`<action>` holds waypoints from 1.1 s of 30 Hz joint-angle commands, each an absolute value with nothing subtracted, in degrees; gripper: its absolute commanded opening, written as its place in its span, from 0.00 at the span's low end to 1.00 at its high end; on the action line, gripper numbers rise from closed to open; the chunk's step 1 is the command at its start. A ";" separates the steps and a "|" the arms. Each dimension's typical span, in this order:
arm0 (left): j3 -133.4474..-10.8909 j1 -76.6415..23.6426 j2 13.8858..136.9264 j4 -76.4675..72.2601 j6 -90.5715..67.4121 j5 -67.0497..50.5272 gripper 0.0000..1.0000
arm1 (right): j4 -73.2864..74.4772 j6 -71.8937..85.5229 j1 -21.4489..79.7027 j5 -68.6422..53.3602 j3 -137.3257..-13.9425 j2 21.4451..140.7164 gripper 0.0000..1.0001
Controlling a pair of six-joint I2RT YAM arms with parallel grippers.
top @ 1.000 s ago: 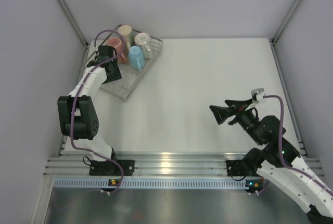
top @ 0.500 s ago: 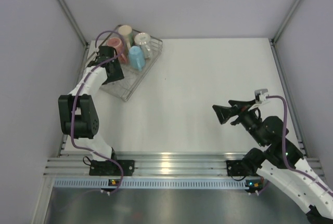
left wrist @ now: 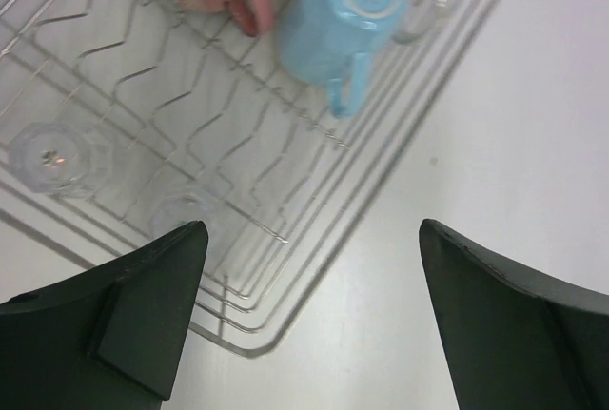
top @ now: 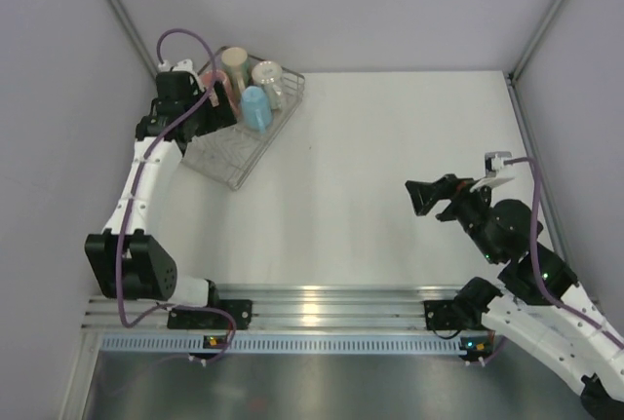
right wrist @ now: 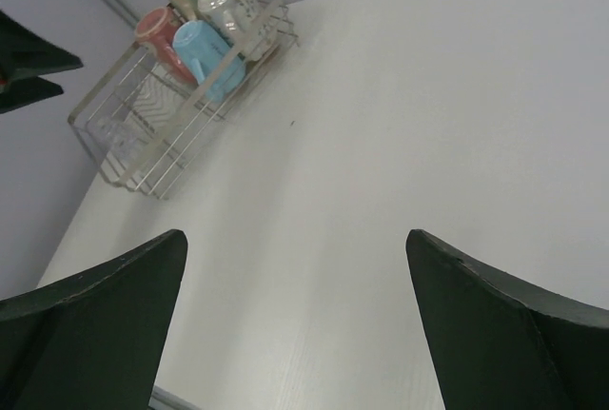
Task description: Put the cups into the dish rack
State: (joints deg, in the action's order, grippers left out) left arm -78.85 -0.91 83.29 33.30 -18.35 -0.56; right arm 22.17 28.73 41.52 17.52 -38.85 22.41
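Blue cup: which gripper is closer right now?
Left. The left gripper hangs open over the rack, just beside the blue cup, not touching it. The right gripper is far off across the table, near its right front, open and empty.

Plain grey walls [top: 370, 1] round white table [top: 390, 137], even light

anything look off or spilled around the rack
Nothing is spilled or broken. Only the dish rack looks askew: it sits in the far left corner, diagonal to the edges of the table. The light blue cup inside stands bottom up, which seems intended for draining.
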 commanded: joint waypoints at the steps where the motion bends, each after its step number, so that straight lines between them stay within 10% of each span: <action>1: -76.83 -2.37 76.23 27.09 -18.46 -14.40 0.98 | 27.06 32.25 42.19 25.48 -45.08 26.36 0.99; 15: -56.78 -18.98 53.70 7.92 -28.46 -32.77 0.98 | 32.25 31.56 42.19 23.48 -59.23 39.20 0.99; 33: -50.89 -36.30 45.88 7.38 -29.36 -27.60 0.98 | 25.57 34.37 42.19 15.47 -51.15 31.29 0.99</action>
